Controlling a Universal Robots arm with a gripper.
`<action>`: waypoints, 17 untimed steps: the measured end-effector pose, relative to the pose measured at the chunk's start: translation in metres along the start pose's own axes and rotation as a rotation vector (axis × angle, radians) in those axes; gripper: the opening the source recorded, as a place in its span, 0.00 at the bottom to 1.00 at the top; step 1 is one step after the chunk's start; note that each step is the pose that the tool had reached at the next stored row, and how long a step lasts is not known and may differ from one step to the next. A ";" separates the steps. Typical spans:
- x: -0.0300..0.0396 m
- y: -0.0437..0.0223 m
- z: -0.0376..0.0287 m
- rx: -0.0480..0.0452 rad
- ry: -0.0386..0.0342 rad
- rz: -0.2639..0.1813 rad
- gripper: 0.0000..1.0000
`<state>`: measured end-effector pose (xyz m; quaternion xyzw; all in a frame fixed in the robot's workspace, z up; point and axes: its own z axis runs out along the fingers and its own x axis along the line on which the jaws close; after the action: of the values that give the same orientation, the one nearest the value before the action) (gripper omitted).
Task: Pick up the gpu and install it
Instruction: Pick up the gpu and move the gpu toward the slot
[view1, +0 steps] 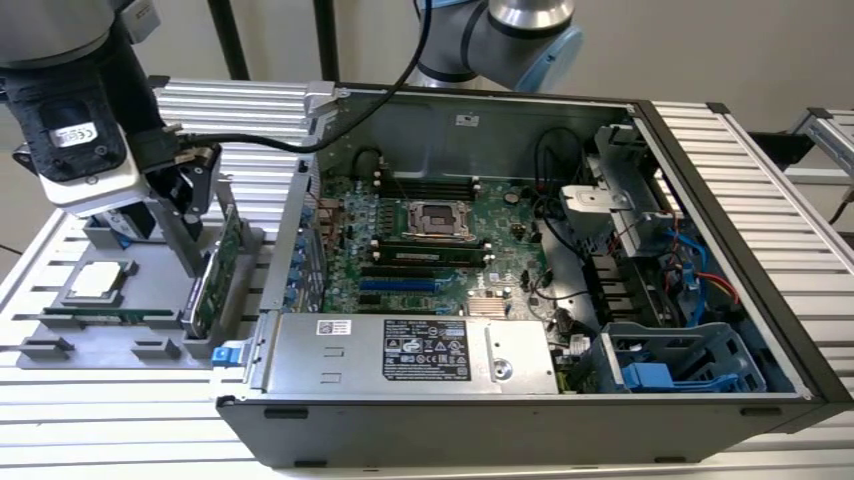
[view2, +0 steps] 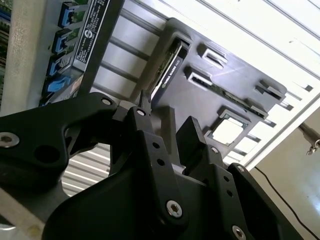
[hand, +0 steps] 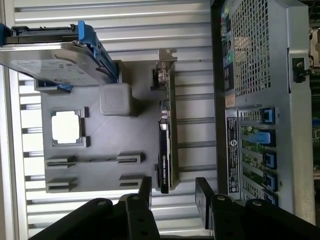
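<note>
The gpu stands on its long edge in a grey holder tray, with its silver bracket at the end away from my gripper. In the exterior view the gpu is at the left, just outside the open computer case. My gripper is open, one black finger on each side of the card's near end, and it holds nothing. In the second wrist view the fingers point at the gpu from slightly above. In the exterior view my gripper hangs directly over the card.
The tray also carries a silver hard drive with a blue frame, a square processor chip and a thin memory stick. The case's rear wall runs close beside the gpu. Inside lie the motherboard and its blue slots.
</note>
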<state>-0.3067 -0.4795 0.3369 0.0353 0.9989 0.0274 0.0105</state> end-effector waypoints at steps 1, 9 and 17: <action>0.0000 0.0000 0.0006 0.0000 0.0000 0.000 1.00; 0.0001 -0.0002 0.0040 0.0001 0.0001 0.000 1.00; 0.0001 -0.0003 0.0053 0.0000 0.0000 0.000 1.00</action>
<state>-0.3067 -0.4795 0.3316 0.0354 0.9989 0.0274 0.0105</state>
